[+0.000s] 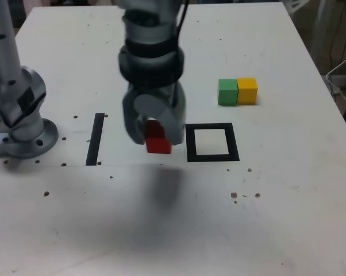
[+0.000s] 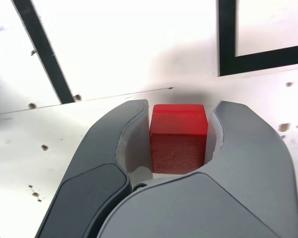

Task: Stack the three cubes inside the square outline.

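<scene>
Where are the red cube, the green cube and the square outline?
Red cube (image 2: 178, 119), wrist view: its brighter face, between the fingers.
Green cube (image 1: 227, 92), exterior view: its visible middle, beside the yellow one.
Square outline (image 1: 211, 158), exterior view: its lower tape strip.

arm: reached down over table | gripper (image 2: 181, 134): hung above surface, jaws closed on red cube (image 2: 178, 139)
</scene>
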Controlling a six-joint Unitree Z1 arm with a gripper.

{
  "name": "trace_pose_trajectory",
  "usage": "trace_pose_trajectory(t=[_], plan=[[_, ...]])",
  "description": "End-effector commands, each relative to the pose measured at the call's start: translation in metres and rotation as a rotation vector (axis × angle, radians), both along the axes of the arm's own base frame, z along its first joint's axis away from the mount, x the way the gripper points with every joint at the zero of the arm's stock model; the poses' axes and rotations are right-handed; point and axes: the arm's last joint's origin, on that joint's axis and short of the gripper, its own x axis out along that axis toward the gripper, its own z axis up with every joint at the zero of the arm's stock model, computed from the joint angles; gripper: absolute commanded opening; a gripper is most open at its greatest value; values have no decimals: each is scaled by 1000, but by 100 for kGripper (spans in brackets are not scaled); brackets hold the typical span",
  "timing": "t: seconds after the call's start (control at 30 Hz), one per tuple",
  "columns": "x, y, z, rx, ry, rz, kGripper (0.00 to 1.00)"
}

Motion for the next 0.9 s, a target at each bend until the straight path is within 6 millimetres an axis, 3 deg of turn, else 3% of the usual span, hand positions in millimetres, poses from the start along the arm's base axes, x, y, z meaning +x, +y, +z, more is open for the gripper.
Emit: trace_pose_trajectory(t=[0.0,0.4,0.87], plan=[[7,3,0,-1,-2,5,21],[37,30,-3,-9,-19,39,21],[71,44,-27,12,-6,56,21]])
